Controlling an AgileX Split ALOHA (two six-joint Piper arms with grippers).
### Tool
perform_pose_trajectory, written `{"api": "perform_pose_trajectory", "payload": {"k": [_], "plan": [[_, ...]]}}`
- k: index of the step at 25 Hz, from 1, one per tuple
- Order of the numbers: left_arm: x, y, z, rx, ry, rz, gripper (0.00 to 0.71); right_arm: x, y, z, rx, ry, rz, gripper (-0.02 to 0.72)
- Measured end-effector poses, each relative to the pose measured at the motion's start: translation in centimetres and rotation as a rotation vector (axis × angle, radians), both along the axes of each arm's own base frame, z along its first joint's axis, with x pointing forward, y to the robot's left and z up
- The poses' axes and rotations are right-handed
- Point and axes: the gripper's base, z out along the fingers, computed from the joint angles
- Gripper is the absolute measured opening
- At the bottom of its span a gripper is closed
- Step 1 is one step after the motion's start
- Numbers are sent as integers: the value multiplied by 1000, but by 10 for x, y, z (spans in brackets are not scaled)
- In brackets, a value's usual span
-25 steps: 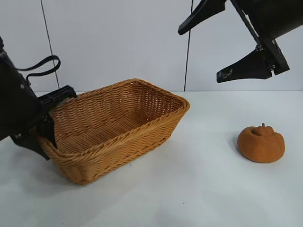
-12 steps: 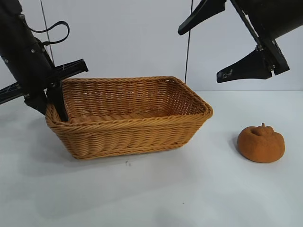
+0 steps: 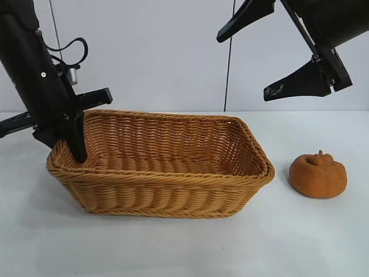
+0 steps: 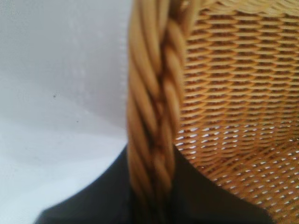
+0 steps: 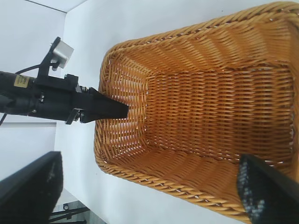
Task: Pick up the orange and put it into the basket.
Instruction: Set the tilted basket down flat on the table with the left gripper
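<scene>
Left gripper (image 3: 74, 151) points steeply down, fingers pinching the basket (image 3: 173, 196) rim. Right gripper (image 3: 268, 55) hangs high, fingers spread, orange (image 3: 317, 175) well below.

Both arms are matte black. The left arm (image 3: 37, 75) is a thick, blocky column with small silver screws on its side and a black cable looping off its upper part. A small grey box sits near that loop, and a yellowish label shows on its body, though I can't read it. The right gripper (image 3: 271, 52) has long, flat, tapering black fingers (image 3: 294, 81); one bears small white markings, and a thin rod runs between them.
</scene>
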Motion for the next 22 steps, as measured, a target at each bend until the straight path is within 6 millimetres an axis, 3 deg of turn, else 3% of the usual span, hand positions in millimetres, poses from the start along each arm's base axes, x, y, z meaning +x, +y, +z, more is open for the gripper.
{"api": "perform_pose_trajectory", "payload": {"k": [6,8,12,14,18,22], "plan": [[2,0,-8,2,3,-2,101,0,0,0,0,0,0,694],[2,0,-8,0,4,-1,196,0,0,0,0,0,0,694],[1,-1,-8,-6,15,0,517,0,0,0,0,0,0,694],[0,-1,-7,-7,24,-4,594,0,0,0,0,0,0,694],[-2,0,15,-9,-26,-12,634,0,0,0,0,0,0,694],[-8,8,51,50,-133,-55,641,0,0,0,-1,0,1,694]]}}
